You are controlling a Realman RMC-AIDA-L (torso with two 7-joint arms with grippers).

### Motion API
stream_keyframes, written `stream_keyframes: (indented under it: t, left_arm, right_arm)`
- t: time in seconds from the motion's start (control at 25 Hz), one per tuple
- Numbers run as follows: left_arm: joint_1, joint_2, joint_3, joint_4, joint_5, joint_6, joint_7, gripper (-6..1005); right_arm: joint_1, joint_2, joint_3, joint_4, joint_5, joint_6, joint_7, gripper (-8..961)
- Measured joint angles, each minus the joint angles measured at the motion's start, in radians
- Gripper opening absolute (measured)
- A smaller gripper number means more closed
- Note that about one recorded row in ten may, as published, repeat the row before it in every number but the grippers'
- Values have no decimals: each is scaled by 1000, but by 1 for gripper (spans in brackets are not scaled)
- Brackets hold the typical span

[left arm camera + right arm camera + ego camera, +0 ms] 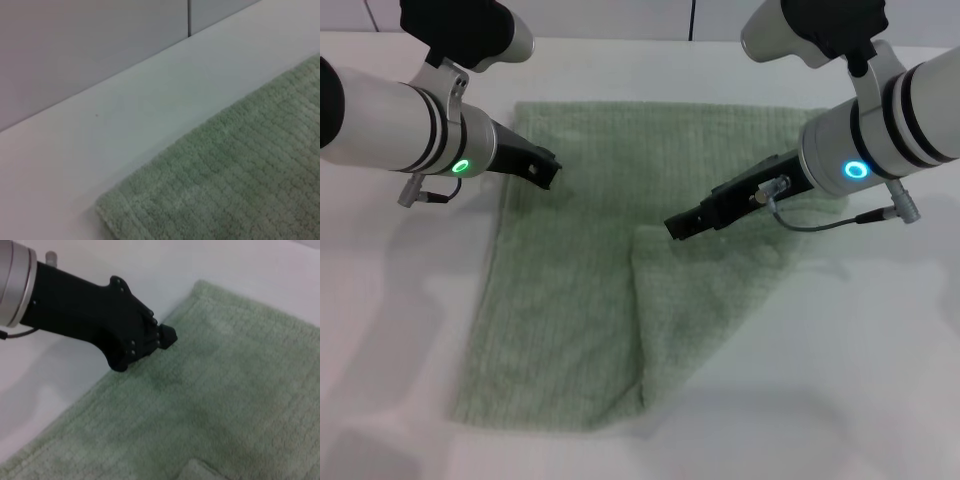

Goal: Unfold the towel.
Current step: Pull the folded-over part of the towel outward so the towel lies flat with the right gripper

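the towel (580, 300) is lying spread on the white table (380, 300) beneath both grippers, one corner folded over below the right gripper (678, 226), while the left gripper (548, 170), fingers pressed together, is hovering over its left edge.

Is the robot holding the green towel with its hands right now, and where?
No hold shows. The left gripper is over the towel near its far left corner, and the right gripper is over its middle. Neither pinches cloth.

White table (880, 400), matte, soft shadows on it. Behind table's far edge: pale grey wall panels (90, 50), two dark vertical seams (189, 17) between panels, above table edge. Lighting diffuse, even.
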Motion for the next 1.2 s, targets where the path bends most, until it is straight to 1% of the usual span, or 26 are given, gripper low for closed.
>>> stream_keyframes:
  t: [0.36, 0.56, 0.68, 0.72, 0.92, 1.2]
  left_arm:
    - [-20, -1, 1, 28, 0, -6, 1, -2]
    - [-21, -1, 2, 29, 0, -6, 1, -2]
    - [-21, -3, 6, 30, 0, -11, 1, -2]
    - [-19, -3, 7, 30, 0, -13, 1, -2]
    - [-19, -3, 7, 30, 0, -14, 0, -2]
    - [-18, -3, 8, 29, 0, -14, -1, -2]
  right_arm:
    - [5, 0, -41, -22, -2, -68, -5, 802]
    - [32, 0, -64, -74, 4, -111, -9, 802]
    - [49, 1, -91, -104, 9, -132, -12, 802]
    - [59, 2, -117, -117, 10, -147, -12, 803]
    - [68, 3, -157, -127, 23, -164, -6, 803]
    - [80, 4, -169, -172, 39, -195, -12, 803]
